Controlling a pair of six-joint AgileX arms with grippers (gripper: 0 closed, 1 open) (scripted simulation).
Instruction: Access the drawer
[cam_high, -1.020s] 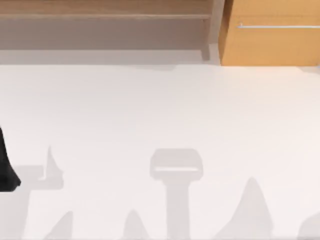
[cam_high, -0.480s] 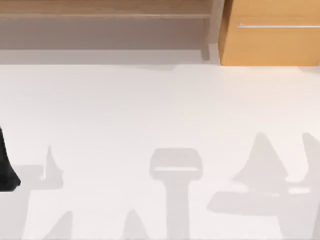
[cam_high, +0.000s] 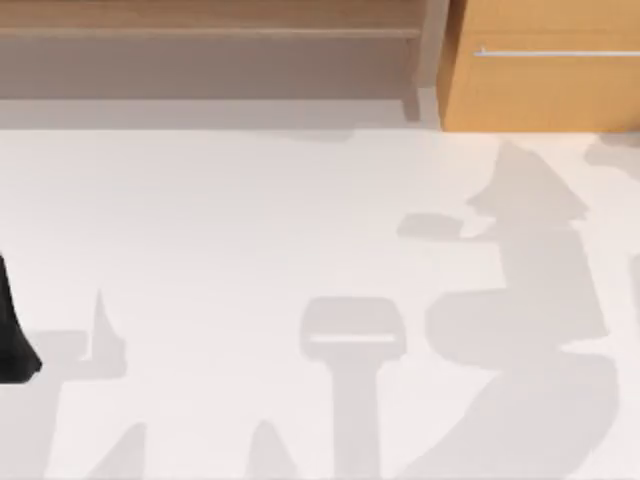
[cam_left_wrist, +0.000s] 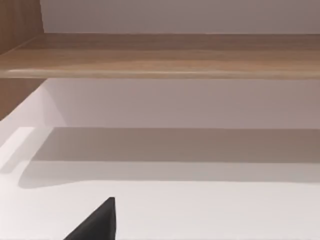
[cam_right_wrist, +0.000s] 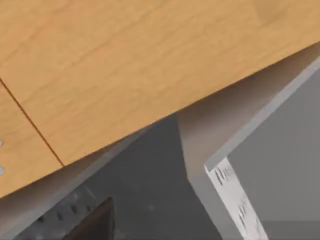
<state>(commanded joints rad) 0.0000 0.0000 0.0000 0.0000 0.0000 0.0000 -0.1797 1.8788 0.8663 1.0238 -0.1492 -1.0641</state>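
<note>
Drawer (cam_high: 545, 90) sits upper right of the top view, front closed flush, silver bar handle (cam_high: 555, 52) across its upper part, brown shelf unit (cam_high: 210, 45) to its left. Right wrist view: the orange-tan front close up. Right gripper's opening: cannot tell. Left arm (cam_high: 12, 340) parked at left edge. Best approach: square to the bar, close on its middle, pull straight out.

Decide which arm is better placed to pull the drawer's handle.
Right, probably: the drawer with its handle sits at the table's far right, and the right wrist view looks closely at its front. The left arm sits far left.
</note>
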